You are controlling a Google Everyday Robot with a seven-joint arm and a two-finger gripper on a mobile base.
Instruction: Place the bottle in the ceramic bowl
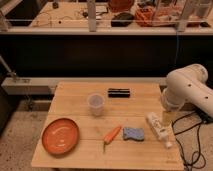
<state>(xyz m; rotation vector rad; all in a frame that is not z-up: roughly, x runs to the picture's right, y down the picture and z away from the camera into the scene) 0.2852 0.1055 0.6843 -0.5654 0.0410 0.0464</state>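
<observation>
The bottle (pixel 157 127), slim and whitish with a small cap, lies on its side near the right edge of the wooden table (pixel 75 95). The ceramic bowl (pixel 60 135), a wide orange-terracotta dish, sits at the front left with nothing in it. My white arm comes in from the right. Its gripper (pixel 167 117) points down just above and to the right of the bottle, open and holding nothing.
A translucent plastic cup (pixel 96 104) stands mid-table, with a black flat object (pixel 119 92) behind it. A carrot (pixel 112 134) and a blue sponge (pixel 133 133) lie between bowl and bottle. Cables trail on the floor at right.
</observation>
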